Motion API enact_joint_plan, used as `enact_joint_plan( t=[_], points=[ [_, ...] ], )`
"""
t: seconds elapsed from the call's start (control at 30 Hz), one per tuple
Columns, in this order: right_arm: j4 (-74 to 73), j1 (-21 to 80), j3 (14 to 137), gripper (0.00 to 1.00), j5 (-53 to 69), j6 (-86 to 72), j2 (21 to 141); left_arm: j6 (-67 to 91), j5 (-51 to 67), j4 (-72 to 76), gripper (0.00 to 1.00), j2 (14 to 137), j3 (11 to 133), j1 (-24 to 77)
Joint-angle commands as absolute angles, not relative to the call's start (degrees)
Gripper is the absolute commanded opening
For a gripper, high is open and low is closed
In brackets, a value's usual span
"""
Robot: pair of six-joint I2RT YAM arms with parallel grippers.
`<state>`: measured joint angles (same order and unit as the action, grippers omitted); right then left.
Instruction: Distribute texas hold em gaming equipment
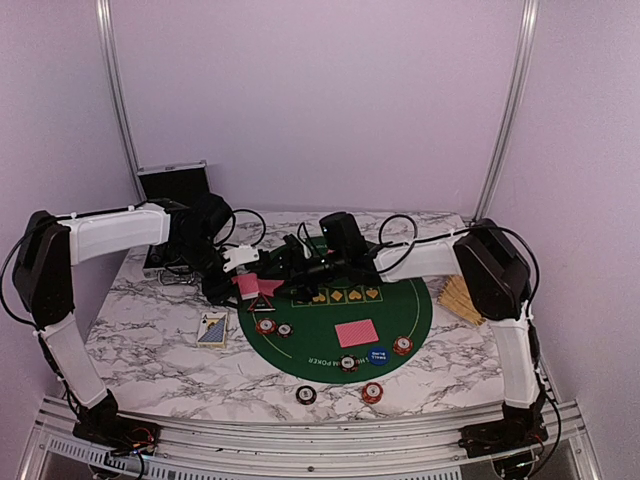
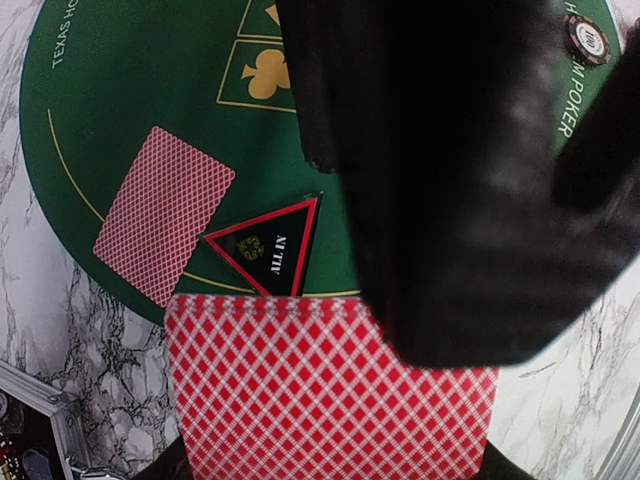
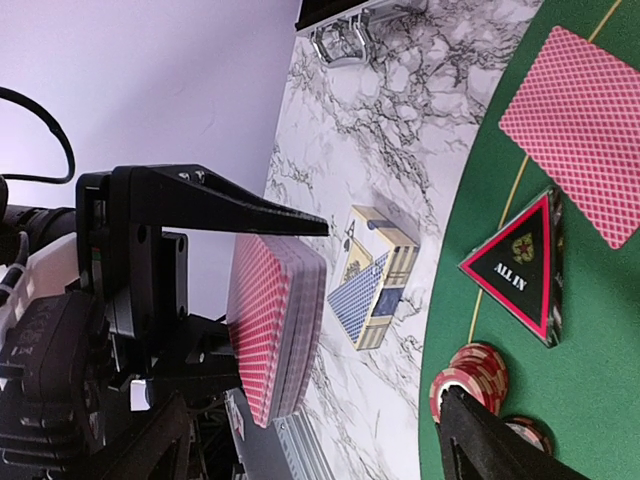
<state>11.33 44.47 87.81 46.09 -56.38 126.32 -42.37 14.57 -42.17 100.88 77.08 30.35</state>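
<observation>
- A marble table is sitting before a lilac wall, carrying a green mat.
- Nearest, two chips are lying off the mat. More chips, a blue button and two cards are lying on it.
- Farther in, the left gripper is clamping the deck in the air near the marker.
- The right gripper is standing wide apart and empty, facing the deck.
- The step looks like drawing a card. It should be pinching only the top card at its free edge and sliding it off flat, with the left keeping the deck level.
- Farthest, the case is standing at the back left.
</observation>
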Motion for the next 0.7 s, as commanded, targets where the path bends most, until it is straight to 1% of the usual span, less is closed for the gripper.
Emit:
enact_joint_plan(
  t=[0.0, 0.3, 0.67],
  points=[
    [14.28, 45.64, 91.01, 0.84, 47.0, -58.33, 128.45, -41.67, 16.02, -43.58, 0.0, 99.64, 78.95, 30.66],
    [16.5, 46.79, 94.43, 0.83, 47.26, -61.02, 131.78, -41.22, 16.94, -43.53, 0.0, 99.96, 79.68, 30.76],
    [22.85, 47.51, 96.88, 0.82, 48.61, -66.76, 135.92, -40.97, 17.74, -43.59, 0.0, 99.8, 79.59, 30.87]
  ],
)
